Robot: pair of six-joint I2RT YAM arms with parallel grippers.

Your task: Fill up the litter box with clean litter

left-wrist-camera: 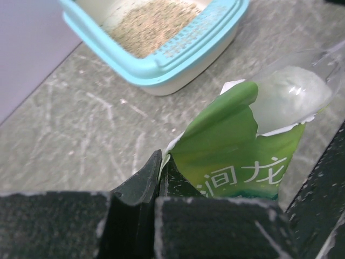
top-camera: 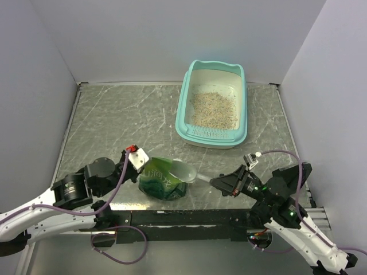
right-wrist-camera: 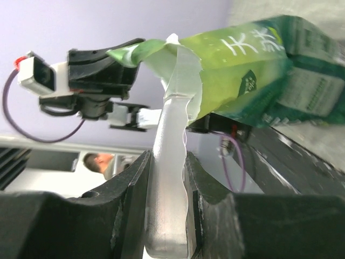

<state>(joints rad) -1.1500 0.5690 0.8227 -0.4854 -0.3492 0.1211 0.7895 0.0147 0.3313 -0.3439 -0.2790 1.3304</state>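
Observation:
The teal litter box (top-camera: 212,136) stands at the far right of the table, with beige clean litter (top-camera: 213,109) spread on its white floor. Both also show in the left wrist view: the box rim (left-wrist-camera: 161,67) and the litter (left-wrist-camera: 145,21). A green pouch (top-camera: 162,179) stands at the near middle. My left gripper (top-camera: 137,160) is shut on the pouch's torn top edge (left-wrist-camera: 160,167). My right gripper (top-camera: 217,182) is shut on the handle (right-wrist-camera: 168,178) of a translucent scoop (top-camera: 184,171), whose bowl sits in the pouch's mouth (left-wrist-camera: 291,97).
Grey walls close in the table on three sides. The marbled grey tabletop (top-camera: 120,120) lies between the pouch and the litter box. A black rail (top-camera: 183,217) runs along the near edge between the arm bases.

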